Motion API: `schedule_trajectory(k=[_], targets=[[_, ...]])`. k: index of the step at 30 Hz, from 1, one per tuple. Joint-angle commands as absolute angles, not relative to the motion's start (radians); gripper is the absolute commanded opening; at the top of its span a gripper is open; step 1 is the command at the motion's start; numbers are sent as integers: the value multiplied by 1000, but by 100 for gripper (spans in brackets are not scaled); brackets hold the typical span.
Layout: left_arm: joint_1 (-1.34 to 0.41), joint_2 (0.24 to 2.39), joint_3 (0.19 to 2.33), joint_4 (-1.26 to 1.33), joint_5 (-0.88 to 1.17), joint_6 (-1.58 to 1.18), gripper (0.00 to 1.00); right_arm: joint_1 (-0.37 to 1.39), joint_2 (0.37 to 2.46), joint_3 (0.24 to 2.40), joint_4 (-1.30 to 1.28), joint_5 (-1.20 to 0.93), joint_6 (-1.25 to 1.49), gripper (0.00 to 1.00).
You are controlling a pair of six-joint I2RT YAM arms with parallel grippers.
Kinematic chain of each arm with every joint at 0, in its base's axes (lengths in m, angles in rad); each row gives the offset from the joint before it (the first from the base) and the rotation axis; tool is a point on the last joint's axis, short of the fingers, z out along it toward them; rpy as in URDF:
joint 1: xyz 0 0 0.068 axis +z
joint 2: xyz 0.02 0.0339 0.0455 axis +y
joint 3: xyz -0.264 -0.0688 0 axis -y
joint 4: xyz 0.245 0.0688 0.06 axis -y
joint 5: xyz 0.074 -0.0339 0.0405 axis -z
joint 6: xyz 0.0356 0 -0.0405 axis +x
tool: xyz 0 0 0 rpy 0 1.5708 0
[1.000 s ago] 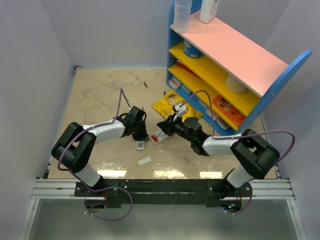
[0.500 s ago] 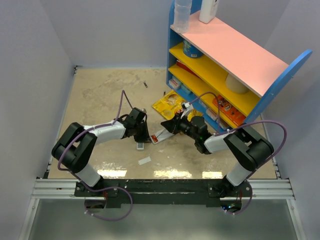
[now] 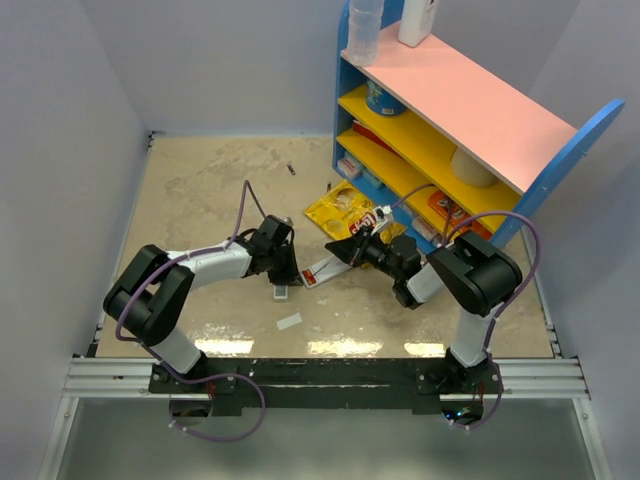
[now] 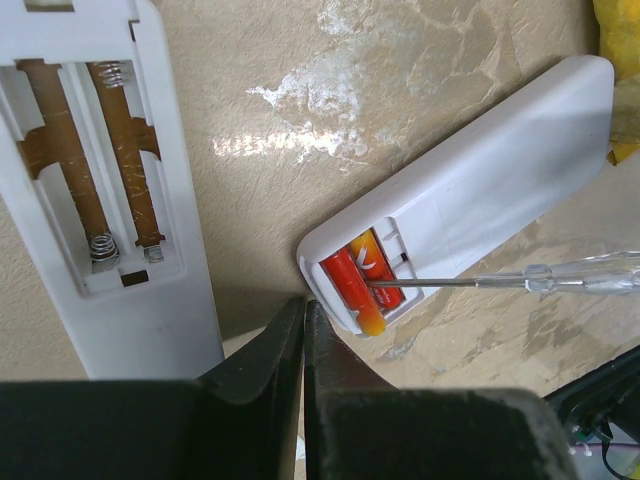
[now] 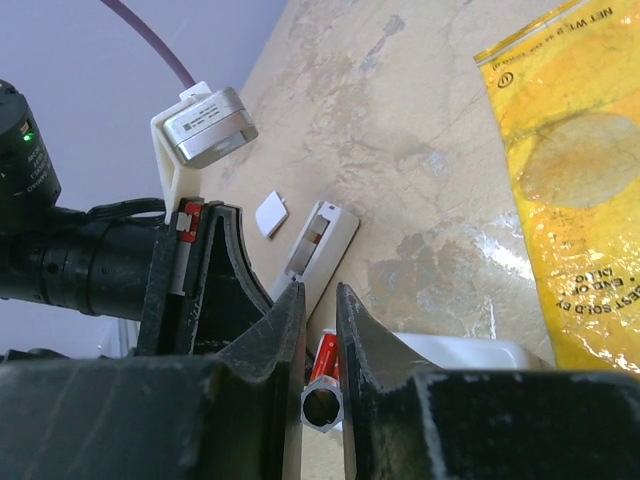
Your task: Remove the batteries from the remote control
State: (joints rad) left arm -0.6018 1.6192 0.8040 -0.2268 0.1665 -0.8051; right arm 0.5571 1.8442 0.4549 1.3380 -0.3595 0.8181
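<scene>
The white remote control (image 4: 480,180) lies back up on the table, its battery bay open. Two red/orange batteries (image 4: 358,280) sit side by side in the bay. My left gripper (image 4: 303,312) is shut and empty, its tips just left of the remote's open end. My right gripper (image 5: 320,300) is shut on a thin tool with a clear hexagonal handle (image 5: 322,406). The tool's metal tip (image 4: 385,284) touches the batteries. In the top view the remote (image 3: 322,268) lies between the left gripper (image 3: 285,272) and the right gripper (image 3: 345,255).
A narrower white bar (image 4: 100,190) with an empty spring bay lies left of my left gripper. A small white scrap (image 3: 289,322) lies nearer the bases. A yellow bag (image 3: 340,210) lies behind the remote. A blue, yellow and pink shelf (image 3: 460,130) stands at the right.
The right arm's elbow has swung in and up while its gripper stays at the remote. The left arm has barely moved.
</scene>
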Motion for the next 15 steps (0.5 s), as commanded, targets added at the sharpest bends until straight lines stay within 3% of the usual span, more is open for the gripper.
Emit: schedule_trajectory(k=[1, 15], targets=[[-618, 1657, 813, -202, 152, -815, 9, 558, 1950, 417, 1422, -486, 979, 0], [-626, 1680, 830, -198, 147, -816, 9, 534, 2000, 436, 1540, -499, 1164, 0]])
